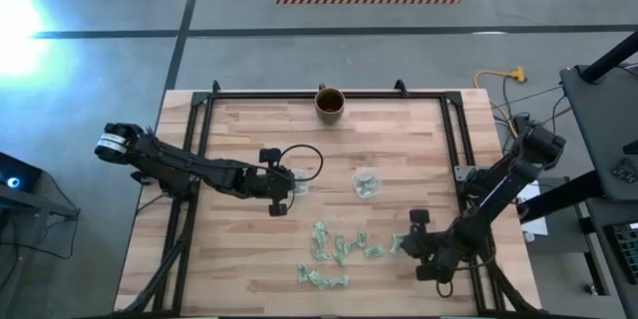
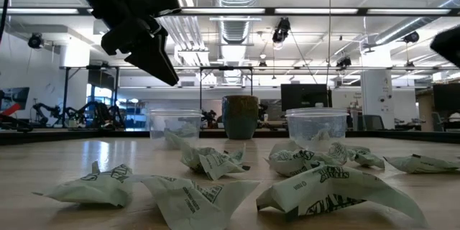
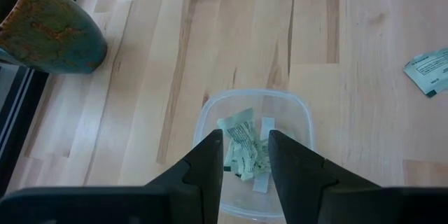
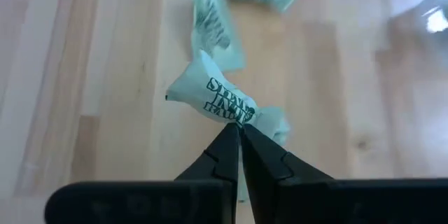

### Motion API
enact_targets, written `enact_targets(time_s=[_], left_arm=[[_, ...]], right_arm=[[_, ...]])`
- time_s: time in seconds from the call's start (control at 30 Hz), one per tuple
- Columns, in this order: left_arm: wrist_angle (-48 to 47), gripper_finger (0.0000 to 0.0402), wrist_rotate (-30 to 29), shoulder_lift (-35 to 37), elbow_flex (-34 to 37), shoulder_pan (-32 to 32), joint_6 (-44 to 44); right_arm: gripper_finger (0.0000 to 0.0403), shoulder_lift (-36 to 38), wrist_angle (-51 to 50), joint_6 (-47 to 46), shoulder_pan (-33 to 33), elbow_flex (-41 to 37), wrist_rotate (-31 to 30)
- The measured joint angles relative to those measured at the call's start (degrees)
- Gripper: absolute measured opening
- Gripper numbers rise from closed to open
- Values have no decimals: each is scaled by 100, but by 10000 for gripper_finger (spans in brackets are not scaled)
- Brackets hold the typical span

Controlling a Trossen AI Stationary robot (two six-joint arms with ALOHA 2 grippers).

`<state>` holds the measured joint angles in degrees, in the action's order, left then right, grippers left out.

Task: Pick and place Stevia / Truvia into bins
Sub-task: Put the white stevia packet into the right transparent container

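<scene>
Several crumpled green-and-white packets (image 1: 339, 251) (image 2: 208, 162) lie loose on the near middle of the table. Two clear cups stand behind them, the left cup (image 1: 300, 181) (image 2: 175, 126) and the right cup (image 1: 367, 183) (image 2: 316, 126), each with packets inside. My left gripper (image 1: 287, 187) (image 3: 246, 155) hovers open above the left cup (image 3: 301, 122), touching nothing; packets (image 3: 241, 150) lie on the cup's bottom. My right gripper (image 1: 404, 246) (image 4: 239, 131) is at the right end of the packet pile, shut on one packet (image 4: 210, 98). My right gripper pinches one packet between its two fingertips by the packet's edge (image 4: 234, 120). The fingers come slanting down from the table's right side. The rest of the packet sticks out beyond the fingertips and appears lifted off the wood; other packets lie below it.
A blue-green mug (image 1: 330, 103) (image 2: 240, 117) (image 3: 42, 28) with a brown rim stands at the middle of the far edge. A dark metal frame (image 1: 199, 130) runs along the table's left, right and far sides. Bare wood lies left of the pile.
</scene>
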<state>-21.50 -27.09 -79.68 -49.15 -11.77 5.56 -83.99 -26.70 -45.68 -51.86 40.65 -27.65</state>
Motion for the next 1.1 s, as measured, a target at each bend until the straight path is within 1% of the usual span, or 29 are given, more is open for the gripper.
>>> enact_targets(time_s=[0.1, 0.23, 0.33, 0.4, 0.53, 0.67, 0.77, 0.93, 1.1], left_arm=[[2, 99, 0, 0, 0, 0, 0], [2, 99, -2, 0, 0, 0, -2], [2, 99, -3, 0, 0, 0, -2], [2, 99, -4, 0, 0, 0, -2], [2, 99, -7, 0, 0, 0, -2], [3, 99, -20, 0, 0, 0, -2], [4, 99, -22, 0, 0, 1, -2], [5, 99, -21, 0, 0, 0, -2], [9, 99, -20, 0, 0, 1, -3]], right_arm=[[8, 164, -312, 184, 0, 185, -372], [8, 375, -762, 397, 93, 324, -1310], [8, 500, -806, 731, 354, 317, -1989], [8, 525, -801, 1053, 650, 310, -2233], [8, 512, -763, 1458, 1439, 303, -2232], [8, 512, -678, 1692, 2206, 299, -2048], [8, 511, -592, 1900, 2642, 299, -1893], [8, 387, -54, 2639, 3162, 297, -1198], [9, 237, 221, 2889, 3402, 294, -1134]])
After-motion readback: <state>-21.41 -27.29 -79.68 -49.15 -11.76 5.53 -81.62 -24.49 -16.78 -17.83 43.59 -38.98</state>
